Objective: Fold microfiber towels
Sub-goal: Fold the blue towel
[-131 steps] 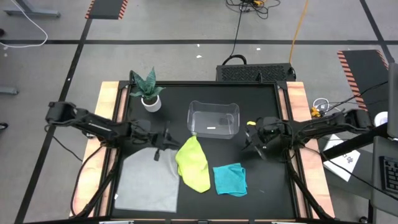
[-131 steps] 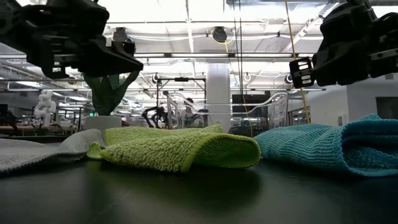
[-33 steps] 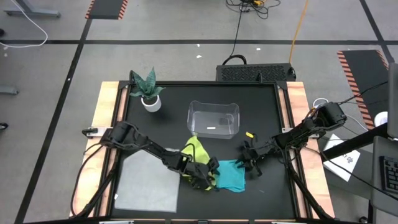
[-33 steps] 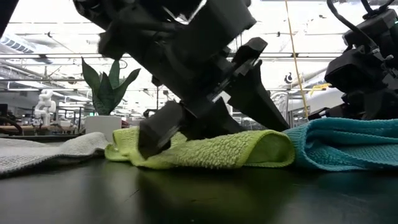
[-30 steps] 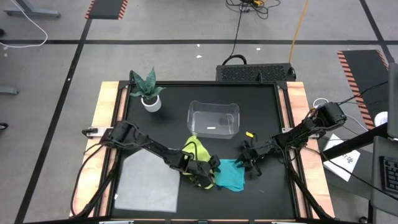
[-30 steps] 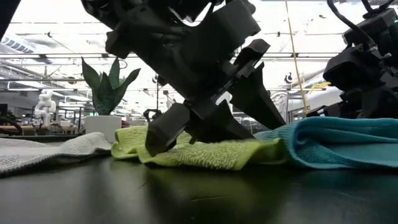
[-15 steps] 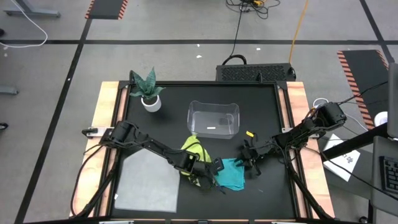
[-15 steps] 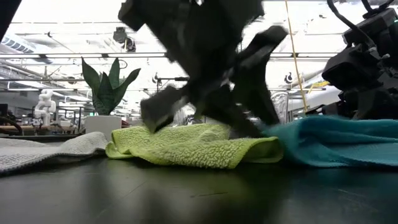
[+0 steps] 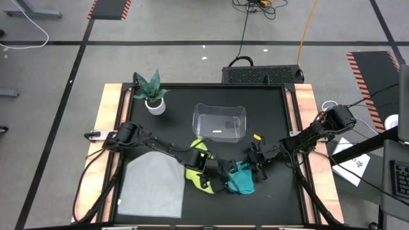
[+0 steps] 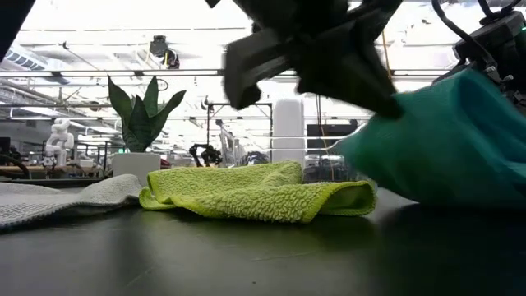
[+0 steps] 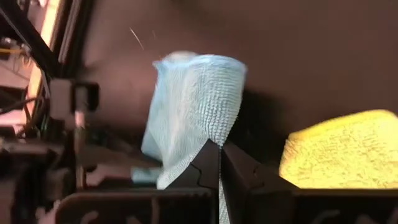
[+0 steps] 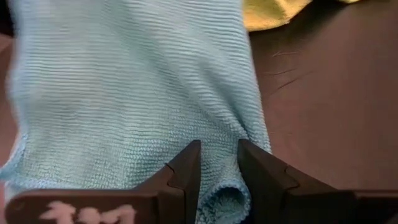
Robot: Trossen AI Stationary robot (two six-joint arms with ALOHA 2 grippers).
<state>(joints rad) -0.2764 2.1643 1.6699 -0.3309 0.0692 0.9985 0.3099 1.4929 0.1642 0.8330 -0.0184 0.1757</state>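
Teal towel (image 9: 241, 179) lower centre of high view, lifted between both grippers, just right of yellow-green towel (image 9: 199, 174). Left gripper (image 11: 219, 155) pinched shut on one teal edge; right gripper (image 12: 219, 163) clamps opposite edge. Grey towel (image 9: 149, 185) flat, lower left. Cloth light, limp, sags when raised; best held at corners.

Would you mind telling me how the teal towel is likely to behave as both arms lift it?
The teal towel probably stays floppy: it sags in folds between its pinched edges. It looks light, rising off the table easily. Its looped pile likely grips well in the jaws.
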